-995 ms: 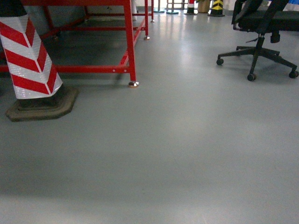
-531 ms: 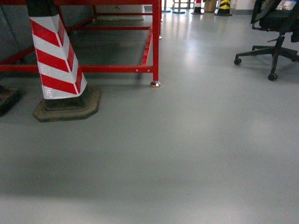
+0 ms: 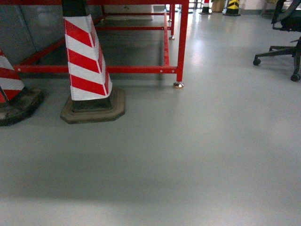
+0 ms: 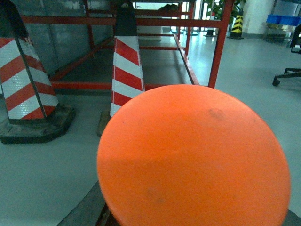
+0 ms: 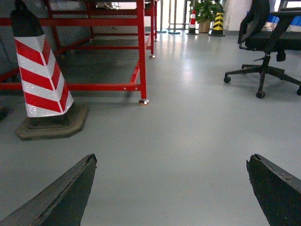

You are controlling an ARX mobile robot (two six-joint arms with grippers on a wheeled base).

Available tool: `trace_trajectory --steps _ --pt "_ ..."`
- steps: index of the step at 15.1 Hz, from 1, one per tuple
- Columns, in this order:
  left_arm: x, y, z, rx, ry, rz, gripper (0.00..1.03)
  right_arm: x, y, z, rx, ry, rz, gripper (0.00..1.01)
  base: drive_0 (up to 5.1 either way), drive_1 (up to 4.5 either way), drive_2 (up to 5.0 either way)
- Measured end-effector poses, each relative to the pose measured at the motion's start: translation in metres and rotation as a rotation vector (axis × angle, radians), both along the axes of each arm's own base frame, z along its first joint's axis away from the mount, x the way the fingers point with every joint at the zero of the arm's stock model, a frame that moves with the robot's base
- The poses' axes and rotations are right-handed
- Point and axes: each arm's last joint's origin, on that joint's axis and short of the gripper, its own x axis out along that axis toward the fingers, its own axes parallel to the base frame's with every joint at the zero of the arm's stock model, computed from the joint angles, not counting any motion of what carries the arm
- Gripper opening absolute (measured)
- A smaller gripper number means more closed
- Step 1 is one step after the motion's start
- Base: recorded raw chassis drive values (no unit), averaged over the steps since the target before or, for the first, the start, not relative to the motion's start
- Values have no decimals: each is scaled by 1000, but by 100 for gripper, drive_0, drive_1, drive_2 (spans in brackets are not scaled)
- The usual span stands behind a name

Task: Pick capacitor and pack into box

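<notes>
A large orange disc, the capacitor (image 4: 193,160), fills the lower half of the left wrist view. It sits right over my left gripper's jaws and hides them. Only parts of the two dark fingers show, at its lower left edge and in the lower right corner, and the gripper appears shut on the disc. My right gripper (image 5: 171,162) is open above bare grey floor, its two dark fingertips wide apart with nothing between them. The box is out of view. Neither gripper shows in the head view.
A red-and-white striped cone (image 3: 87,61) on a dark rubber base stands ahead on the left, with a second cone (image 3: 9,87) at the left edge. Behind them is a red metal frame (image 3: 181,42). A black office chair (image 3: 287,42) is at the far right. Grey floor (image 3: 188,160) lies ahead.
In the head view the cone, red frame and chair have all slid to the right, and a second cone has come in at the left edge. The view has swung left.
</notes>
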Motion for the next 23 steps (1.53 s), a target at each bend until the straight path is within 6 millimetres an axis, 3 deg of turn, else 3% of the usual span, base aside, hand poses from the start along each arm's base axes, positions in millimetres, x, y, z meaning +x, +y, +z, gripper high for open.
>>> trace_trajectory --steps 13,23 --pt "0 0 0 0 3 0 44 0 0 0 0 2 0 98 -496 245 245" --pt "0 0 -1 0 6 0 44 0 0 0 0 3 2 98 0 0 0"
